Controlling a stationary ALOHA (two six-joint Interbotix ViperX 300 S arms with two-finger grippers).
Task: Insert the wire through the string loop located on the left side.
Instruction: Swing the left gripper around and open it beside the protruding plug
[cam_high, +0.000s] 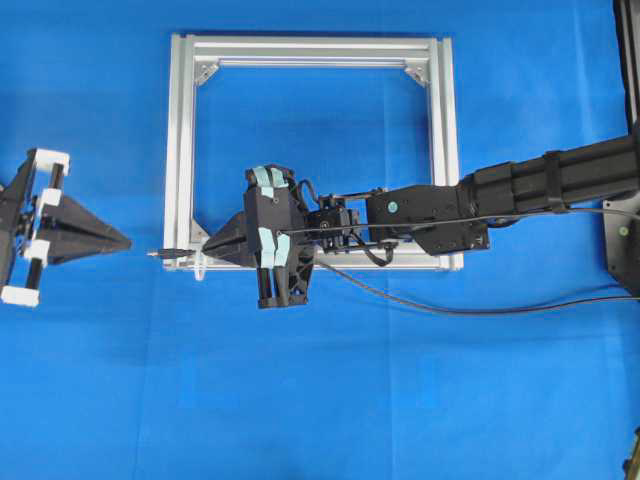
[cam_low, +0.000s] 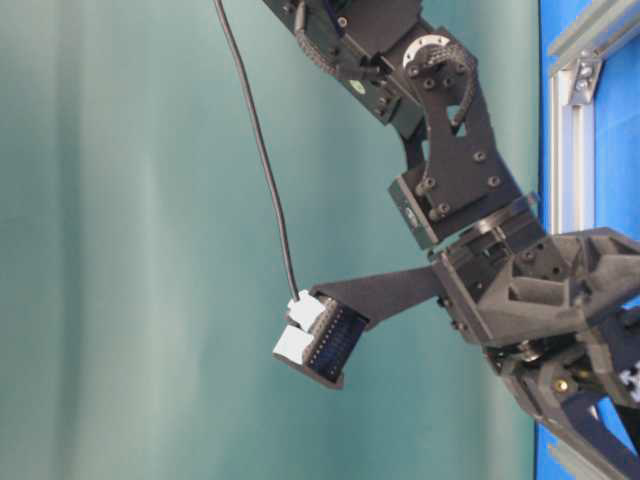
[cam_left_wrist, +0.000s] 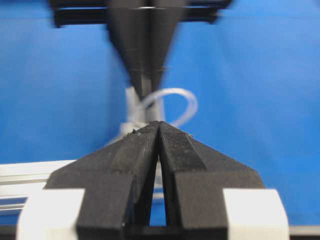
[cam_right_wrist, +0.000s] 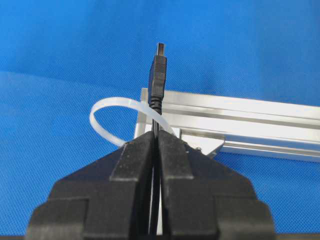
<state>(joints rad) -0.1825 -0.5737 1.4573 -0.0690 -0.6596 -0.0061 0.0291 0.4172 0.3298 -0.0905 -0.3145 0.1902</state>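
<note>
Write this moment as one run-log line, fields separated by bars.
right gripper: shut on wire | plug tip past frame corner | string loop: beside plug | left gripper: shut, apart

Overhead cam looks straight down, far enough to take in the whole frame (cam_high: 310, 150) and both arms. Table-level cam sits low, turned a quarter, close on an arm w/ a frame rail at the table edge. Left wrist cam looks along its shut left gripper (cam_left_wrist: 159, 125) toward the blurred loop (cam_left_wrist: 172, 105), very near. Right wrist cam looks along the right gripper (cam_right_wrist: 156, 135) toward overhead's 9 o'clock, near; shares the loop (cam_right_wrist: 112, 117) and frame corner w/ overhead, at approx 7 o'clock of the frame.
</note>
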